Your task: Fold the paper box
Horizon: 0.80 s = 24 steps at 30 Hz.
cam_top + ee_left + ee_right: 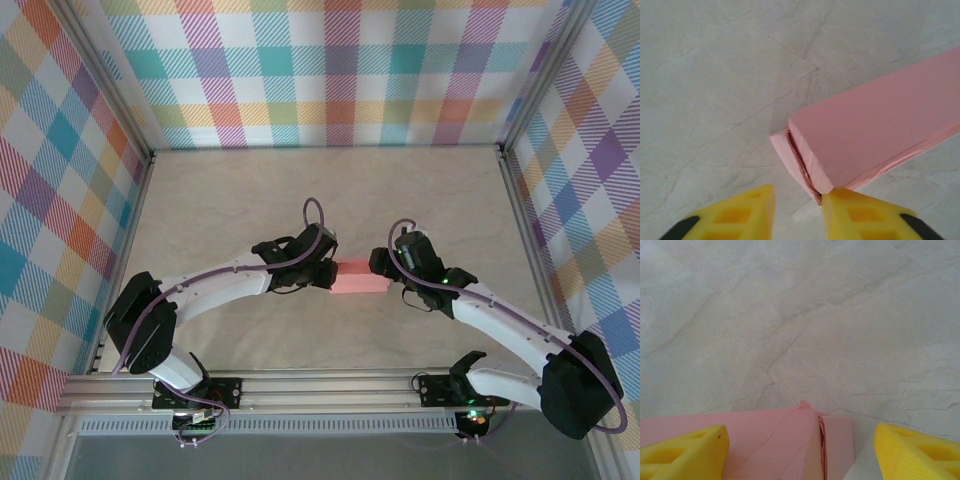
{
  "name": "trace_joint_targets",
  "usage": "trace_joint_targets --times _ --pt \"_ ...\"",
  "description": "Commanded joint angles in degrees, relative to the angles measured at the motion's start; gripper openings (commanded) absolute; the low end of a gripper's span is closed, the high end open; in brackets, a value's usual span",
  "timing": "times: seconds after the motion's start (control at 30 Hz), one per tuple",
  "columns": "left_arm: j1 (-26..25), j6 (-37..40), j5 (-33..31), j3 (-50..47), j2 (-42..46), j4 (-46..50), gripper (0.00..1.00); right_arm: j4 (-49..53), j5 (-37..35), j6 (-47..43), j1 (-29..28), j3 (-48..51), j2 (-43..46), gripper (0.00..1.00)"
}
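The paper box [360,278] is a small salmon-pink rectangular box lying flat mid-table between my two grippers. My left gripper [327,272] is at its left end and my right gripper [383,268] at its right end. In the left wrist view the box [880,135] runs off to the upper right, and its end flap [790,152] gapes slightly. The left gripper [798,215] is open, with its right finger [865,212] touching the box's near corner. In the right wrist view the right gripper [800,455] is open wide, and the box's end [780,445] lies between its fingers with a loose end flap [837,440].
The table [300,190] is pale marble-patterned. Aluminium frame rails [320,390] run along the near edge. Plaid walls [330,70] enclose the back and both sides. Bare table lies behind the box and to either side.
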<state>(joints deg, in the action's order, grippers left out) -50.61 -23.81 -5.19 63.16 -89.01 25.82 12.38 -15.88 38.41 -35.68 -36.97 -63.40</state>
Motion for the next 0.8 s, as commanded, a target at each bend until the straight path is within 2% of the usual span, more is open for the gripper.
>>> trace_joint_targets --times 0.0,0.1,0.17,0.37,0.5,0.6,0.67,0.77 --pt "-0.6 1.4 1.1 0.1 2.9 2.8 0.36 -0.5 0.1 1.2 0.1 1.5 -0.6 0.75" --pt "-0.6 2.8 2.5 -0.5 4.7 2.2 0.40 -0.6 0.0 1.4 0.1 1.5 -1.2 0.75" --pt "-0.6 4.1 3.8 -0.4 5.2 2.8 0.52 -0.9 0.3 1.5 0.1 1.5 -1.7 0.75" --pt "0.6 6.9 10.9 -1.4 6.0 2.4 0.69 -1.3 0.5 1.9 0.1 1.4 -2.3 0.75" --pt "2.7 2.3 13.5 -4.6 9.5 -5.3 0.86 -0.8 0.2 1.6 0.1 1.6 -1.6 0.75" --pt "4.8 -3.6 11.9 -6.1 10.7 -9.4 0.98 -1.0 0.4 1.6 0.1 2.2 -1.1 0.75" --pt "6.6 -6.2 12.4 -6.4 9.3 -12.2 0.98 -1.1 1.0 1.6 0.1 2.6 -0.8 0.75" --pt "8.5 -9.5 15.4 -6.8 6.4 -15.2 0.92 -1.2 1.7 1.8 0.1 3.6 0.0 0.75"
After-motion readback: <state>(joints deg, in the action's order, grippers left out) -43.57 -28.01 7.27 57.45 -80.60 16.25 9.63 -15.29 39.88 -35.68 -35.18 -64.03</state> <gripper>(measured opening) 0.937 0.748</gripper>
